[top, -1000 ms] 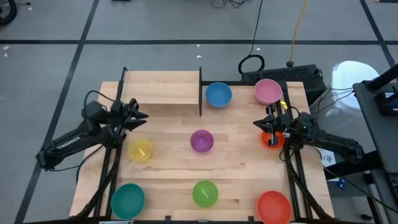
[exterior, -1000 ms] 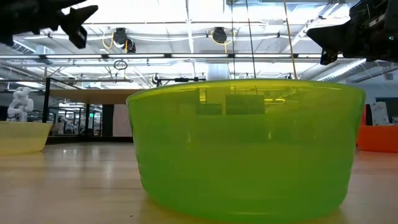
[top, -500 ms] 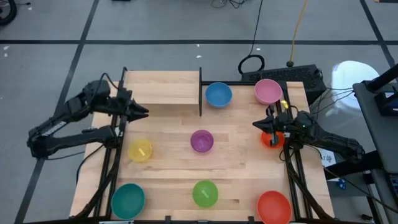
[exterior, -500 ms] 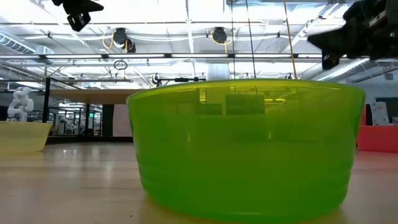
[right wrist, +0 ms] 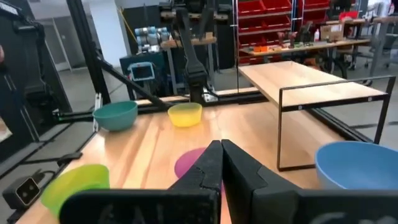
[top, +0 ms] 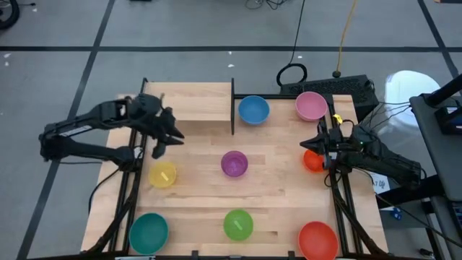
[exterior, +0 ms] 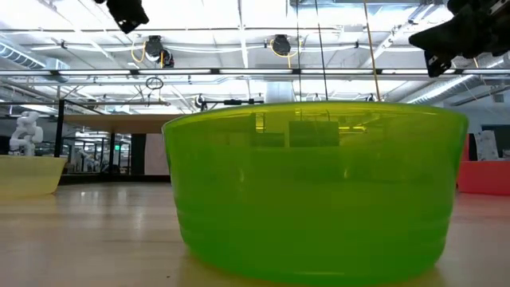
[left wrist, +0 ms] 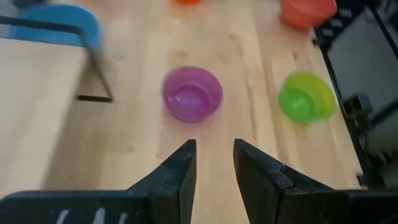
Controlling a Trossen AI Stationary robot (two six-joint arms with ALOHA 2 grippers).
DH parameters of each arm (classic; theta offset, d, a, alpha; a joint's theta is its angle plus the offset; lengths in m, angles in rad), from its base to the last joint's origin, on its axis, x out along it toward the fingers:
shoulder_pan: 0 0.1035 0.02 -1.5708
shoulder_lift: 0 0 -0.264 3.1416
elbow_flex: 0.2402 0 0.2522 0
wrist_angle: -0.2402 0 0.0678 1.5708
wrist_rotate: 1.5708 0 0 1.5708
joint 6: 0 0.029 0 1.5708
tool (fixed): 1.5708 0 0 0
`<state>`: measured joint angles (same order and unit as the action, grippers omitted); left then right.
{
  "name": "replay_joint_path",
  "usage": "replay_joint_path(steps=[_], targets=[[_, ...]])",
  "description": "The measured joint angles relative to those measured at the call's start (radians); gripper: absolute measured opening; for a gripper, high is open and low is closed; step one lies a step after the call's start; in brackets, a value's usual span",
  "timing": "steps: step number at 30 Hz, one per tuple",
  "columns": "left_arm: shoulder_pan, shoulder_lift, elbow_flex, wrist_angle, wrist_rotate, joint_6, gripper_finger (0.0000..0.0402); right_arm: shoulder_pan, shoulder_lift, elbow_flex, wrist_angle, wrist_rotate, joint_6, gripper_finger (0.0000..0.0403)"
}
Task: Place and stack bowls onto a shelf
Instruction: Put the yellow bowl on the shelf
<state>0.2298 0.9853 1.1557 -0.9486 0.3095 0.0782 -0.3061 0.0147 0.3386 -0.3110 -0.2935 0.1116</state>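
The left tool, fingers parted and empty, hovers by the shelf above the worktop; the right tool, clenched on nothing, waits over the orange bowl. All eight bowls sit on the worktop and the shelf is bare: no stacking is done yet.
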Motion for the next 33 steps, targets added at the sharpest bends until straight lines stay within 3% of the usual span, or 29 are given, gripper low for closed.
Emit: replay_joint_path(steps=[10,17,25,33], targets=[[-0.293,0.082,0.0,-0.228,0.003,-0.195,0.0111,0.0,0.0,0.0,-0.002,0.001,0.0,0.0],[-0.544,0.084,0.0,-0.268,0.001,-0.414,0.0111,0.0,0.0,0.001,-0.002,0.002,0.0,0.0],[-0.811,0.143,0.0,-0.285,-0.199,-0.549,0.0111,0.0,0.0,0.001,-0.002,0.002,0.0,0.0],[-0.952,0.248,-0.001,-0.273,-0.206,-0.667,0.0111,0.0,0.0,0.001,-0.002,0.002,0.0,0.0]])
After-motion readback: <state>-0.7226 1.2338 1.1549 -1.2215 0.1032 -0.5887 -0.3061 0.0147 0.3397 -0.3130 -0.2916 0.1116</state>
